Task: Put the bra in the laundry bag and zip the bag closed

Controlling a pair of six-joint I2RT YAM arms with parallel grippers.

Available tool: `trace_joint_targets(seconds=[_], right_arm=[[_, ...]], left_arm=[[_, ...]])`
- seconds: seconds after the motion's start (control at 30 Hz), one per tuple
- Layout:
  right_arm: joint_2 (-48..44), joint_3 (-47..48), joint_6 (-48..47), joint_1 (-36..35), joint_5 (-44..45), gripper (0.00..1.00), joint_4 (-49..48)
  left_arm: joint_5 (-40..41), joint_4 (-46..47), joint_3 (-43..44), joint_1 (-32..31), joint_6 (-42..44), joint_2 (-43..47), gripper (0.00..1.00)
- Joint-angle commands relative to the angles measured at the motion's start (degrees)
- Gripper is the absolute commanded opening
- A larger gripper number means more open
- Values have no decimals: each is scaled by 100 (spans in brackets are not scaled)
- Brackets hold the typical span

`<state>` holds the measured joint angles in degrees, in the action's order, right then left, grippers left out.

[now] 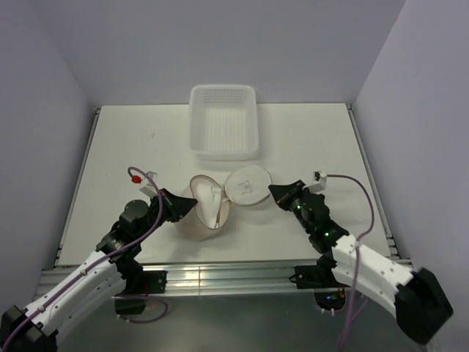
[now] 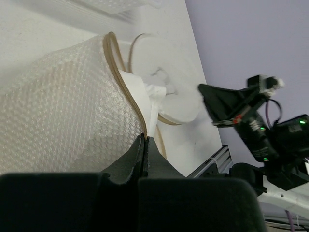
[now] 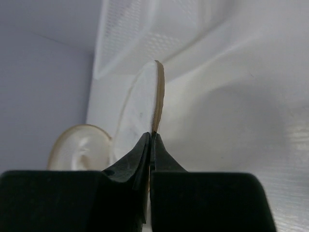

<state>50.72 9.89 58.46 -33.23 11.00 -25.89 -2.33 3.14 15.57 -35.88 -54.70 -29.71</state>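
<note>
white table (image 1: 308,147); basket (image 1: 223,121) at back. laundry bag (image 1: 209,216) centre, lid (image 1: 248,185) open rightward, bra (image 2: 140,87) inside. left gripper (image 2: 145,140) clamps bag rim; right gripper (image 3: 152,137) pinches lid edge. advice: fold lid over squarely, rim steadied.

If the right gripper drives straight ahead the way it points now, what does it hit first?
The flap lid: the right gripper is shut on its edge. Beyond it, probably the laundry bag itself.
</note>
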Motion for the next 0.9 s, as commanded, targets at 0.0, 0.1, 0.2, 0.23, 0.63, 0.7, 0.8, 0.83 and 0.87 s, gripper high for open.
trace_joint_targets(seconds=[0.0, 0.1, 0.2, 0.23, 0.63, 0.7, 0.8, 0.83, 0.87], right_arm=[[-1628, 344, -896, -16, 665, 0, 1231], [-2633, 1125, -1599, -34, 998, 0, 2787], [-2726, 2161, -2372, -43, 1088, 0, 3904], [-2603, 2445, -2522, -43, 1062, 0, 4168], [-1539, 3264, -3367, -1614, 2148, 0, 5426], [-1355, 3483, -3350, -1966, 2501, 0, 5585], [-1057, 3773, -3499, -2222, 2696, 0, 5569], [-960, 3862, -3569, -2440, 2766, 0, 5568], [-854, 3976, -3604, -2555, 2854, 0, 5595]], left_arm=[[-233, 608, 227, -7, 152, -210, 0], [-364, 715, 445, -16, 231, -412, 0], [-461, 697, 561, -24, 284, -421, 0], [-479, 741, 587, -24, 249, -404, 0], [-804, 1364, 192, -33, -94, -1001, 0], [-874, 1584, 270, -51, -50, -1150, 0], [-857, 1620, 394, -95, 55, -1379, 0], [-840, 1672, 394, -121, 56, -1431, 0], [-857, 1699, 394, -130, 38, -1449, 0]])
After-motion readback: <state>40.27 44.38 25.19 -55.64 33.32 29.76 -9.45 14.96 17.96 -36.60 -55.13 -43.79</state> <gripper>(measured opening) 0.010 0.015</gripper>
